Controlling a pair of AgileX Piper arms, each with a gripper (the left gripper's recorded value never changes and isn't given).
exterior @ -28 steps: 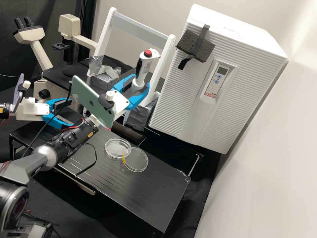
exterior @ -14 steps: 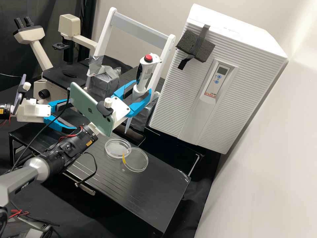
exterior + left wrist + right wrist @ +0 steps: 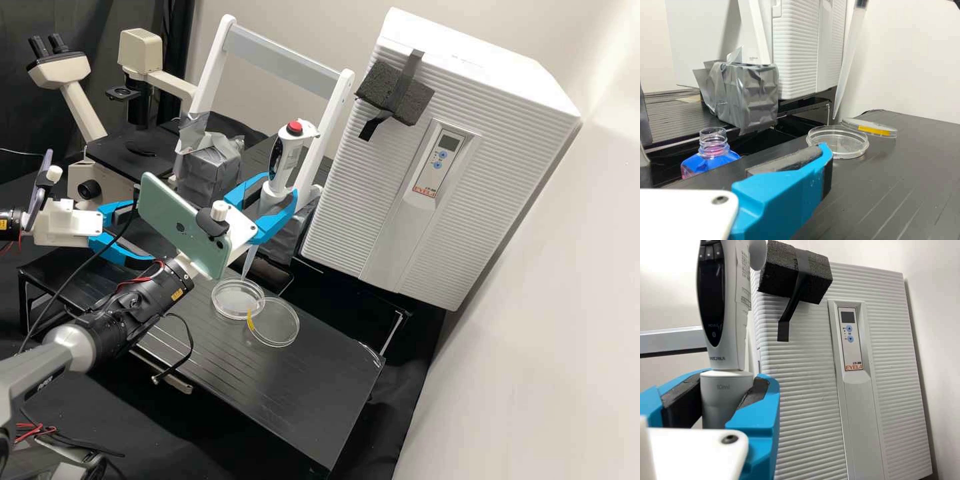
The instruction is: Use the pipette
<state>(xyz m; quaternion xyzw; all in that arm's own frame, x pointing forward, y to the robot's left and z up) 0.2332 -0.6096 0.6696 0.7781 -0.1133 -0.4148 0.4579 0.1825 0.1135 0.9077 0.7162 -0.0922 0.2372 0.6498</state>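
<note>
Two dishes (image 3: 238,298): adjacent, near pipette (image 3: 283,157) tip.
Right gripper (image 3: 270,200): clamped on pipette.
Left gripper (image 3: 137,230): seemingly parted, empty.

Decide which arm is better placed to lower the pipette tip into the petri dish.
Right: the right gripper clamps the pipette, tip above the petri dish. The left gripper is open, farther off.

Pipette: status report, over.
Right pincer shut on pipette. Tip above petri dish, not touching. Left pincer open, empty. Nothing in the way.
</note>
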